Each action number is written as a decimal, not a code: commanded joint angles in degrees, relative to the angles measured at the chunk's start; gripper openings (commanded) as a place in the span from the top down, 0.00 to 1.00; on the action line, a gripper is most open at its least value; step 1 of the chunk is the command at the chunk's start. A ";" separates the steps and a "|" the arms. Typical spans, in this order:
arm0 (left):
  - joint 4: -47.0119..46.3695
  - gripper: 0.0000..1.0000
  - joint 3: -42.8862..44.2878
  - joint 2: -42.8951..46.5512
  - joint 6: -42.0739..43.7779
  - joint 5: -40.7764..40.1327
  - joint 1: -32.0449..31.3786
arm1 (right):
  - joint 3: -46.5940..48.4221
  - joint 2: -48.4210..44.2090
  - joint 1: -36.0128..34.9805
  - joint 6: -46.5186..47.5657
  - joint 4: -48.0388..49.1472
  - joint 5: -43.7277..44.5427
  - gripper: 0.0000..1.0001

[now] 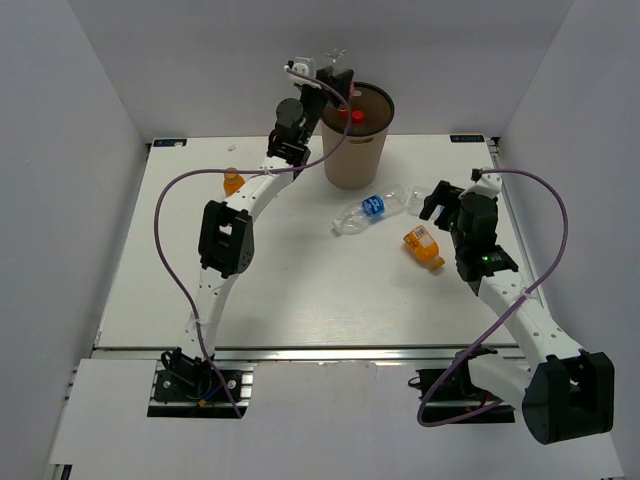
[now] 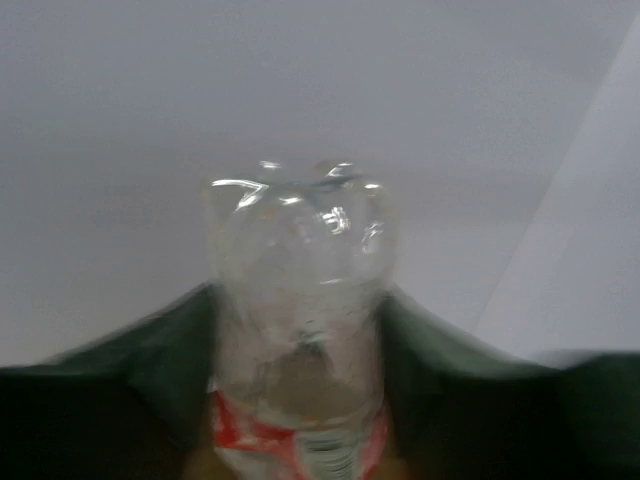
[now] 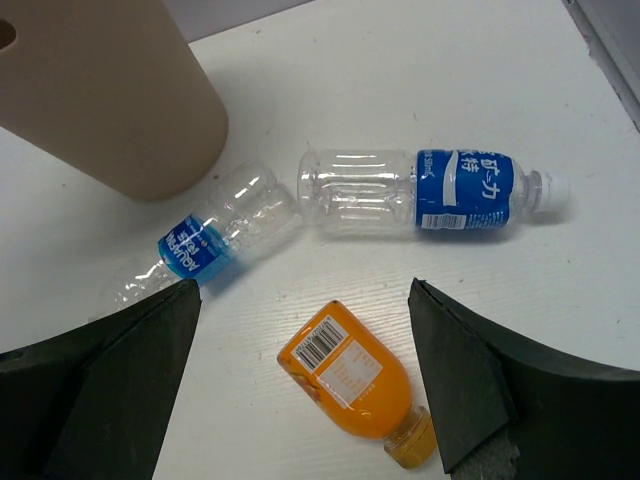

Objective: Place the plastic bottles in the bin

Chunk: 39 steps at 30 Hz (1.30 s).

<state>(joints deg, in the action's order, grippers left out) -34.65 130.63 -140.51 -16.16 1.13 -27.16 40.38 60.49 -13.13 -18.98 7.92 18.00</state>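
- The left tool (image 1: 335, 78) hangs over the mouth of the bin (image 1: 355, 150), which stands at the far middle of the worktop (image 1: 300, 290).
- In the left wrist view its dark fingers (image 2: 150, 360) press against both sides of a red-label bottle (image 2: 297, 290). This clear bottle is held base up, with the red label low between the fingers.
- Two red spots show inside the bin's dark mouth. Whether they are caps or part of the held bottle cannot be told.
- The right tool (image 1: 440, 205) hovers at the right side of the worktop, its fingers (image 3: 130, 380) spread wide with nothing between them.
- Below the right tool lies the right orange bottle (image 3: 350, 375) on its side, barcode up, cap pointing near and right.
- A crumpled blue-label bottle (image 3: 205, 245) lies just beside the foot of the bin.
- A long blue-label bottle (image 3: 430, 190) lies beside it, base almost meeting the crumpled one, white cap pointing right.
- The left orange bottle (image 1: 232, 182) sits at the far left of the worktop, close beside the left arm and well apart from the others.
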 commanded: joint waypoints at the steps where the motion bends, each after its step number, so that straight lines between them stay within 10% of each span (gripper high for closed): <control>1: -5.60 0.24 -0.28 1.11 -4.31 2.56 0.53 | -0.48 -0.55 0.21 0.70 -1.42 -2.09 0.11; 4: -6.13 0.02 0.24 1.11 -4.93 2.83 0.53 | -0.83 0.06 0.21 5.43 -2.73 -6.38 0.11; 20: 13.18 0.02 -2.74 21.75 1.65 -1.46 1.32 | 5.84 13.50 0.29 17.13 -18.38 -13.16 0.11; 35: 38.95 0.02 -64.61 60.52 -8.09 -16.41 2.46 | 10.68 25.11 0.29 16.44 -19.88 -10.09 0.12; 39: 45.98 0.02 -65.94 60.70 -6.34 -17.12 2.55 | 12.44 25.91 0.29 14.60 -19.61 -15.26 0.36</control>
<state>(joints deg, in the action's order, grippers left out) 5.69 64.75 -81.73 -22.15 -14.09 -24.80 49.50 86.32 -13.10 -2.76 -12.27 6.44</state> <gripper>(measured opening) 0.982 0.700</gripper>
